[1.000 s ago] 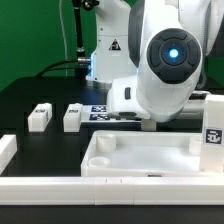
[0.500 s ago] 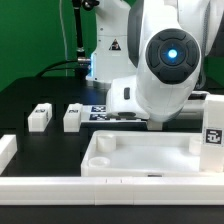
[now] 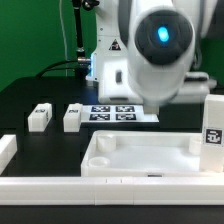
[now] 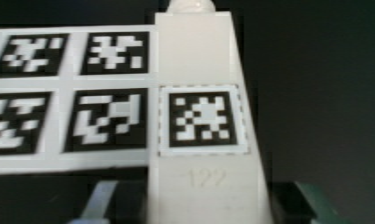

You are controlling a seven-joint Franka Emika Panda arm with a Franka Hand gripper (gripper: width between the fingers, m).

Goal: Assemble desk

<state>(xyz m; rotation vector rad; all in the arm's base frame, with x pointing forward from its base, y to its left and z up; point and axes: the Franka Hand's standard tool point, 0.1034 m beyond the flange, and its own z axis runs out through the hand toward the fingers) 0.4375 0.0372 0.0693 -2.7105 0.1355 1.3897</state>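
Closest in the exterior view is a long low white rail (image 3: pixel 90 186) along the front edge of the black worktop (image 3: pixel 40 92). Just behind it lies the desk top (image 3: pixel 140 160). It is a big white tray with a raised rim, lying flat with its open side up. At the exterior view's right end of the tray stands a tall leg (image 3: pixel 213 125), upright, with a black-and-white tag on its front. I cannot tell if it touches the tray.

A bit farther back, toward the exterior view's left, a first short leg (image 3: pixel 39 117) and a second short leg (image 3: pixel 72 117) sit near each other on the worktop, not touching. Beside them, more to the middle, the marker board (image 3: pixel 125 112) lies flat. The big white arm (image 3: pixel 160 50), with a blue light on it, hangs above the board and hides the tool in this view.

In the wrist view, the tool (image 4: pixel 202 203) is over a long white held-up leg (image 4: pixel 202 60) with a tag on it. The grey fingers (image 4: pixel 102 203) show on both sides of this leg. They squeeze it. The marker board (image 4: pixel 59 90) is farther away, next to this leg.
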